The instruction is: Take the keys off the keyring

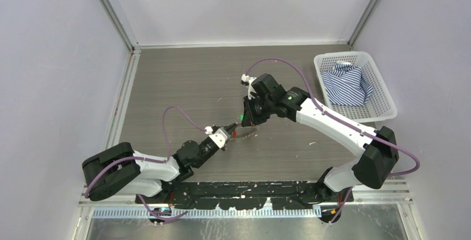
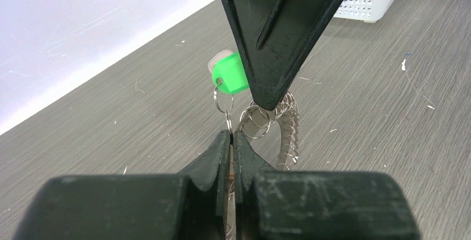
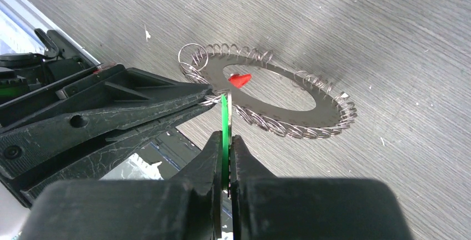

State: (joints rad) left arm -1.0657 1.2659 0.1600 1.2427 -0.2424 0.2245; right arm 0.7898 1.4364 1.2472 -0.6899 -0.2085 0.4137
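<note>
Where the two arms met near the middle of the table (image 1: 183,79), the keyring (image 3: 277,119) hung between them as a flat silvery band, shaped like a toothed disc with small wire loops curling all round its outer edge; the keyring (image 3: 266,104) showed as the whole band round the open oval centre; the band sat tilted and, as far as the wrist views told, clear of the tabletop; a green-headed key (image 2: 230,76) stood out bright against the silver, joined on by a small wire loop; the right gripper (image 3: 225,140) was pinched tight on that green head, seen edge-on between its fingers; the left gripper (image 2: 230,137) was closed to a sliver on the band's near edge, just beside the green-headed key; whether it pinched a loop or a blade could not be told.
</note>
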